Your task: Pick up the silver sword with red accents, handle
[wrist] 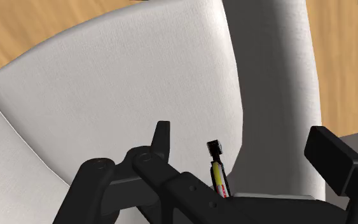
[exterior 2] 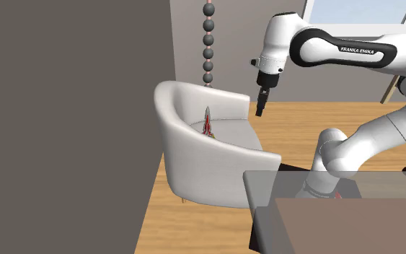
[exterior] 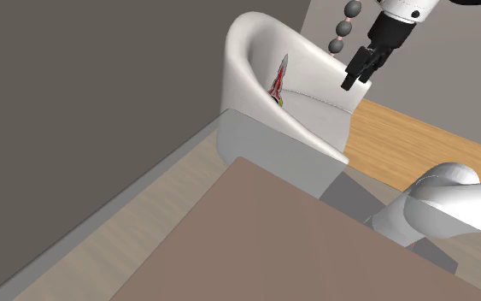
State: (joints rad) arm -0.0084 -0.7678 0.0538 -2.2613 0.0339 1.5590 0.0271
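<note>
A silver sword with red accents point(exterior: 278, 79) leans upright against the inner back of a white armchair point(exterior: 255, 51), tip up, with its lower end on the seat. My black gripper point(exterior: 354, 75) hangs open above the chair's seat, off to the sword's right in the shoulder view and apart from it. From the second exterior view the gripper point(exterior 2: 260, 108) points down, right of the sword point(exterior 2: 208, 123) and above the armchair point(exterior 2: 194, 162). Looking along the hand, the sword's handle end point(wrist: 217, 170), with a black pommel and yellow and red marks, lies between my spread fingers point(wrist: 161, 137), untouched.
A string of dark beads point(exterior 2: 208, 43) hangs behind the chair beside the grey wall point(exterior: 85, 85). A brown table top point(exterior: 290, 248) fills the foreground in front of my stand. Wooden floor point(exterior: 418, 141) spreads beyond the chair.
</note>
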